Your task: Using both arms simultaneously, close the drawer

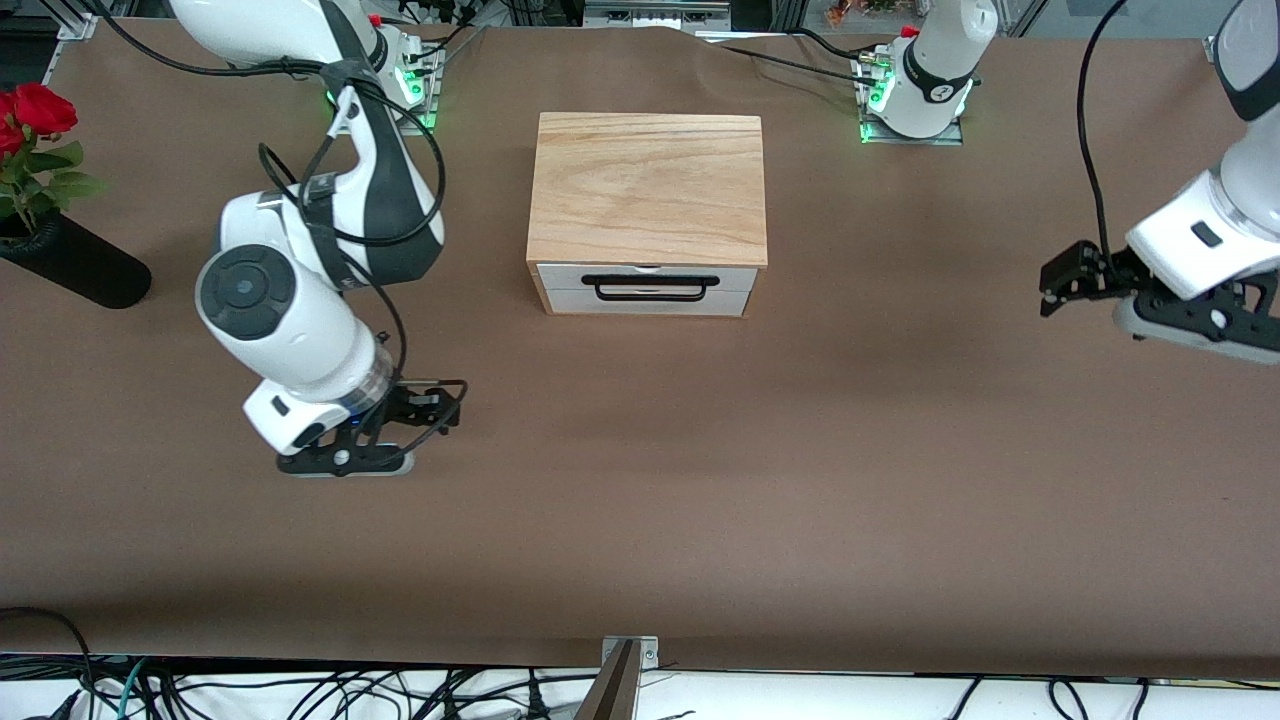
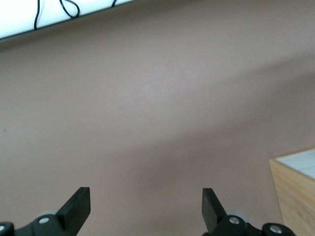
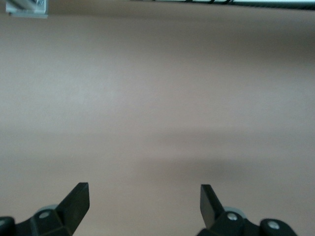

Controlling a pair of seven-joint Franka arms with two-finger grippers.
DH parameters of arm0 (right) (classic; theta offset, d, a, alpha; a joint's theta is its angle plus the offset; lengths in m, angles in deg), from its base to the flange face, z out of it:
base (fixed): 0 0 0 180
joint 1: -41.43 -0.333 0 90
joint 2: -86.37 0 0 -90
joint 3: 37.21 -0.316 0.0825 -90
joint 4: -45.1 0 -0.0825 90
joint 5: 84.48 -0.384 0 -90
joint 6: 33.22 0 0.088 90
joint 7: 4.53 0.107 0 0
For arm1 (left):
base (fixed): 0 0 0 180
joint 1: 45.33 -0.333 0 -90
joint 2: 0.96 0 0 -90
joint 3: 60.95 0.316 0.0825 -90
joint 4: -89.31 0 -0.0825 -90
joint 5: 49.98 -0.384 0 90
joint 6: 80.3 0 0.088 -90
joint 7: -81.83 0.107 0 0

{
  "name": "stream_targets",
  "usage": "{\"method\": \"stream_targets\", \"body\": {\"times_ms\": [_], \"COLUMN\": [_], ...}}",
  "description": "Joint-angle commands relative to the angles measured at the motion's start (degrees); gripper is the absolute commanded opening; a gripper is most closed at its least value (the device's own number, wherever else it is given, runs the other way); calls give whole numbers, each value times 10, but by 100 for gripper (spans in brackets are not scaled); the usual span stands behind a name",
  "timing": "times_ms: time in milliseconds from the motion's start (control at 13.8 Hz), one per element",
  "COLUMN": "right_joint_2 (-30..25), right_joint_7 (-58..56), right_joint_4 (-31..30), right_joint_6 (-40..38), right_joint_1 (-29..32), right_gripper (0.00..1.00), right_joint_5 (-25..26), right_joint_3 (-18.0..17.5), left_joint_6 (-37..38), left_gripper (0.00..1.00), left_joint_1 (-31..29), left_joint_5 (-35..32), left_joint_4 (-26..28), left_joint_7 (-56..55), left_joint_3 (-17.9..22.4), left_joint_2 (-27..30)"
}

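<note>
Wooden box (image 1: 648, 190), mid-table near the arm bases. Drawer (image 1: 646, 289), white front flush with the box, black wire handle (image 1: 650, 288) facing the front camera. Left gripper (image 1: 1062, 283), fingers spread and empty, over bare table (image 1: 700, 480) toward its own end. Right gripper (image 1: 432, 409), fingers spread and empty, over table toward its end. Black vase with red roses (image 1: 45, 190) at the right arm's edge.

Brown table (image 1: 800, 480) carries a wooden box (image 1: 648, 190) and, seemingly, a black vase (image 1: 75, 265).
</note>
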Motion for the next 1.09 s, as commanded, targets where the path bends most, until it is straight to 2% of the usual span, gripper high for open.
{"method": "stream_targets", "body": {"times_ms": [0,218,363,435,580,653,798,1016], "right_joint_2": [-60,-155,-189,-199,-232,-246,-271,-279], "right_joint_7": [-1,-4,-6,-10,-85,-118,-125,-128], "right_joint_4": [-7,-64,-72,-75,-109,-129,-160,-182], "right_joint_6": [-13,-23,-68,-85,-93,-94,-111,-133], "right_joint_1": [16,78,120,148,219,243,253,260], "right_gripper": [100,100,100,100,100,100,100,100], "right_joint_5": [6,5,14,36,94,97,97,95], "right_joint_3": [2,-9,-20,-39,-110,-129,-139,-142], "left_joint_6": [-51,-35,-13,0,4,6,6,6], "left_gripper": [100,100,100,100,100,100,100,100], "left_joint_1": [40,35,32,33,32,32,32,32], "left_joint_5": [-6,-6,-7,-8,-8,-8,-8,-8], "left_joint_4": [88,94,85,79,76,76,76,76], "left_joint_7": [-10,-7,-6,-8,-7,-7,-8,-7], "left_joint_3": [36,35,35,34,35,35,36,36], "left_joint_2": [60,64,62,60,58,58,58,58]}}
